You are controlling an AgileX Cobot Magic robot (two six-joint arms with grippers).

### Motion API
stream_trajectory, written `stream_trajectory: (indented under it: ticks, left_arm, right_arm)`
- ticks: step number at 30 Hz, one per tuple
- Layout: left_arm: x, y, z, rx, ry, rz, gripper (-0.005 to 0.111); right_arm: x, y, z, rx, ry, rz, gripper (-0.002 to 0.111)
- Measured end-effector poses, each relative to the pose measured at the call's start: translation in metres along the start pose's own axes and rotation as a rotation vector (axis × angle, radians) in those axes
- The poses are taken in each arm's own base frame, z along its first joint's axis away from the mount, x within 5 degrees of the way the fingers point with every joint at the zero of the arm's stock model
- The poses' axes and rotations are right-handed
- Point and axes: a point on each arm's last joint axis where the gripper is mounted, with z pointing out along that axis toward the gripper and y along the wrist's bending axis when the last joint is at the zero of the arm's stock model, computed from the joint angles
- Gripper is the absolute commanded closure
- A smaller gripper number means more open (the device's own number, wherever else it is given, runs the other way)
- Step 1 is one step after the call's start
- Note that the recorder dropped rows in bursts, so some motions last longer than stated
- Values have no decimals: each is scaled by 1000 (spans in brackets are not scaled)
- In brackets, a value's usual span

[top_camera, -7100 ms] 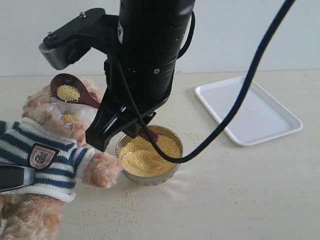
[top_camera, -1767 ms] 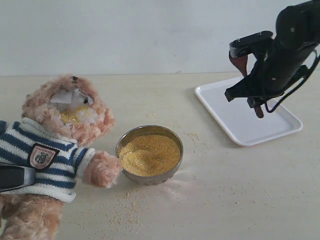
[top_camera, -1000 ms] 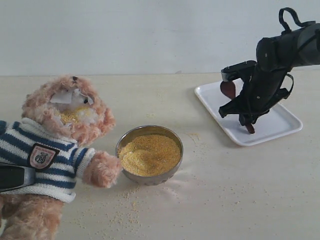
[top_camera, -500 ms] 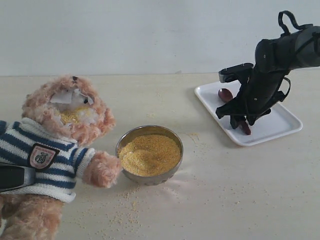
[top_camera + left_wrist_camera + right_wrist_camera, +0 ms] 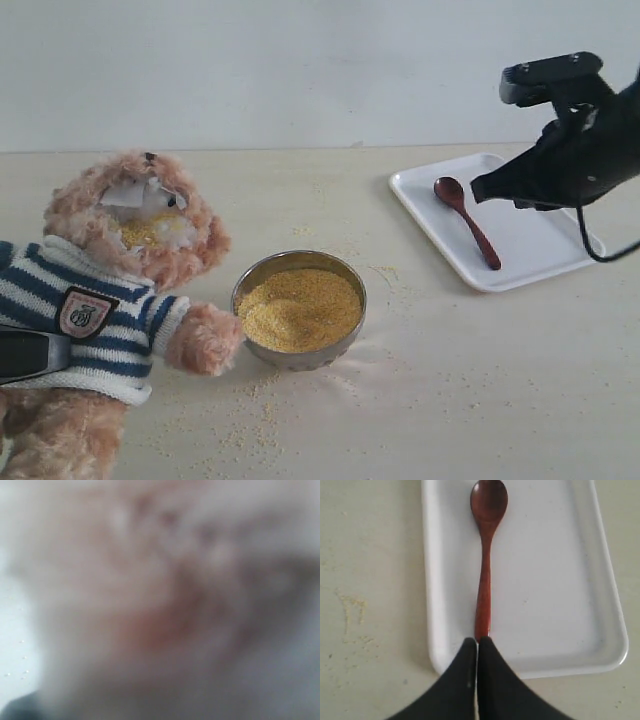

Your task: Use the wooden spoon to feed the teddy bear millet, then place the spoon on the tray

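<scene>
The wooden spoon [image 5: 467, 220] lies flat on the white tray [image 5: 545, 240], bowl end toward the far rim. My right gripper [image 5: 479, 190] hangs above the tray, apart from the spoon. In the right wrist view its fingers are shut together [image 5: 477, 641] with nothing between them, just short of the end of the spoon [image 5: 485, 575] on the tray [image 5: 555, 580]. The teddy bear [image 5: 120, 260] sits at the left with millet on its muzzle. Millet [image 5: 298, 308] fills the metal bowl [image 5: 241, 290]. My left gripper [image 5: 25, 355] presses against the bear's sweater; its wrist view shows only blurred fur.
Loose millet grains [image 5: 250, 420] are scattered on the beige table around the bowl and toward the tray, and a small patch of grains [image 5: 352, 607] lies beside the tray. The bear's paw [image 5: 205, 340] touches the bowl's side.
The right gripper let go of the spoon, which now lies flat on the tray, and rose up and to the right. The bear, bowl and left gripper stayed put.
</scene>
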Motion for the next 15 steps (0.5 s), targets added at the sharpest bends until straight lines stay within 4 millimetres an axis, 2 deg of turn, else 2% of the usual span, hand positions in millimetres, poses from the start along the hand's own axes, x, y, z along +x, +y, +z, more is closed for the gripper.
stream_trajectory:
  ticks: [4, 8, 12, 15]
  left_arm:
    - [0, 0, 0, 0, 0, 0, 102]
    - [0, 0, 0, 0, 0, 0, 102]
    - [0, 0, 0, 0, 0, 0, 102]
    - [0, 0, 0, 0, 0, 0, 102]
  right_arm:
    - [32, 18, -48, -27, -138, -4, 108]
    - [78, 40, -90, -92, -244, -51, 108]
    - [120, 52, -119, -167, -314, -96, 108]
    - [144, 55, -137, -222, -379, -90, 108]
